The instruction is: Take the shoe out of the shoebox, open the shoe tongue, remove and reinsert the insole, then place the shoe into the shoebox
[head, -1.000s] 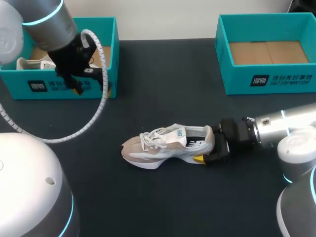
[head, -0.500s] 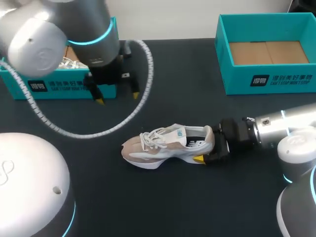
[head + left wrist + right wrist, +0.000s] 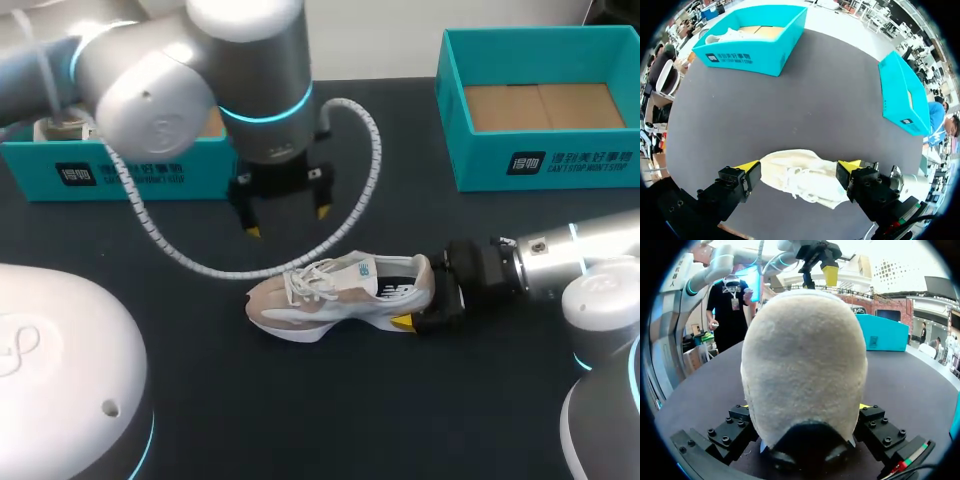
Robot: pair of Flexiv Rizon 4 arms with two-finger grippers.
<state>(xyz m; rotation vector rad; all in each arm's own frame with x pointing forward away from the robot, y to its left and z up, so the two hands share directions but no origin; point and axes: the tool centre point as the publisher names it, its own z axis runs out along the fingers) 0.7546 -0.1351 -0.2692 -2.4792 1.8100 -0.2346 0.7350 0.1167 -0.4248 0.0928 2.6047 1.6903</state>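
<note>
A beige and white shoe (image 3: 340,290) lies on its sole mid-table, toe to the left. My right gripper (image 3: 428,300) comes in from the right and is shut on the shoe's heel, one finger on each side. In the right wrist view the heel (image 3: 805,365) fills the gap of that gripper (image 3: 802,412). My left gripper (image 3: 287,220) hangs open just above and behind the laces, touching nothing. From the left wrist the shoe (image 3: 805,177) shows below and between the spread fingers of the left gripper (image 3: 799,172).
A teal shoebox (image 3: 130,165) at the back left holds another white shoe (image 3: 60,128). A second teal shoebox (image 3: 540,165) stands at the back right with only its cardboard floor showing. The left arm's white cable (image 3: 200,262) loops low beside the shoe.
My left arm has swung from over the left shoebox rightward and nearer, to just above the shoe, still open. The right gripper and the shoe have not moved.
</note>
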